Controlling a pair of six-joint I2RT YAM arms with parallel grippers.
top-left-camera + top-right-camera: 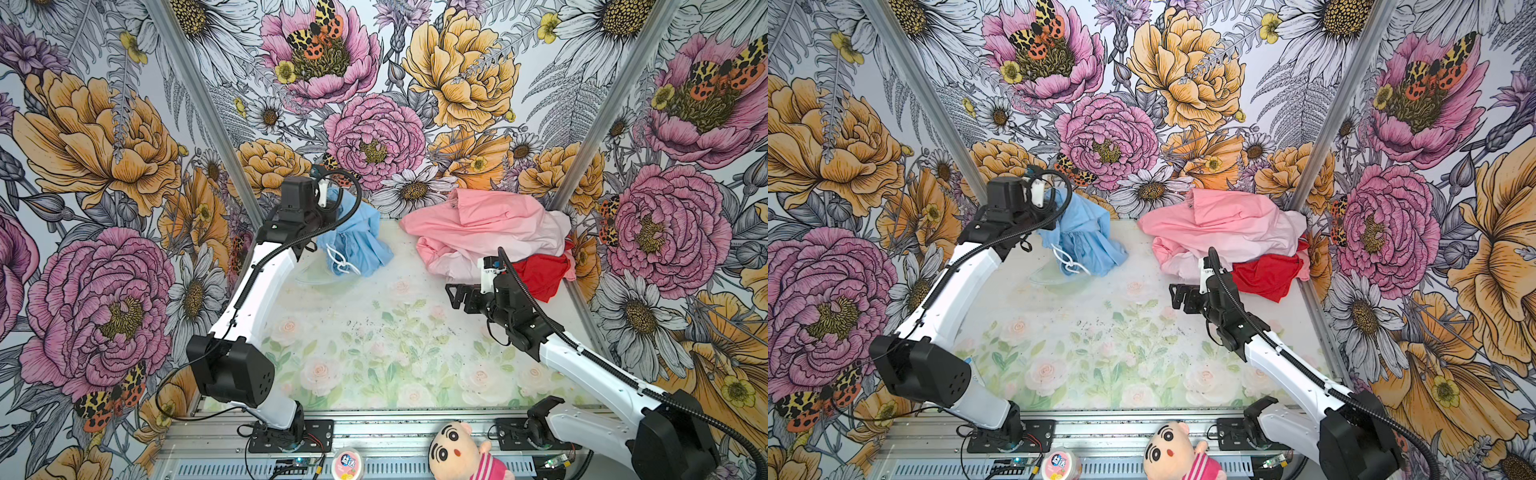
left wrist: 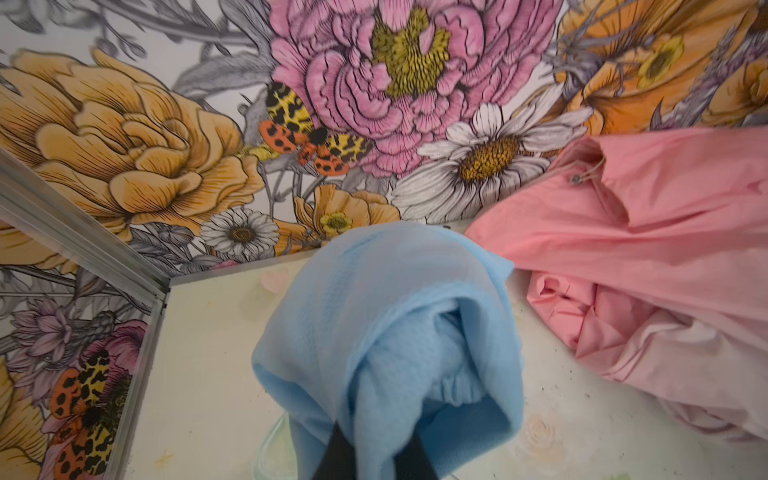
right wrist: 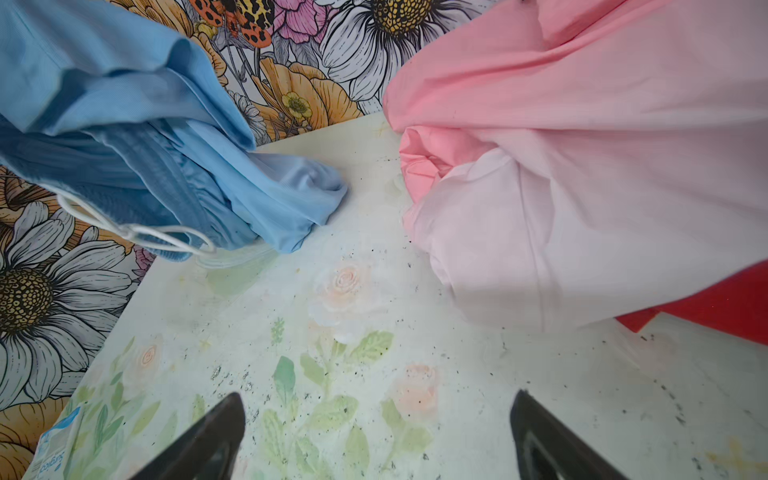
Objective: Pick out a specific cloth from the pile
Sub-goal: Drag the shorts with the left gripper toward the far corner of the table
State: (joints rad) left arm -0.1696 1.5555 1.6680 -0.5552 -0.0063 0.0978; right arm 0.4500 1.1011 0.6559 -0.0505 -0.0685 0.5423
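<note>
The light blue cloth hangs in a bunch at the back left, its lower folds reaching the table in both top views. Its white drawstring dangles in front. My left gripper is shut on a fold of the cloth, and the fabric drapes over both dark fingers. The pile of salmon pink and pale pink garments with a red cloth lies at the back right, apart from the blue cloth. My right gripper hovers low in front of the pile, open with nothing between its fingers.
Floral walls and metal corner posts close in the table at the back and sides. A clear plastic piece lies under the blue cloth. A plush doll and a small round tub sit on the front rail.
</note>
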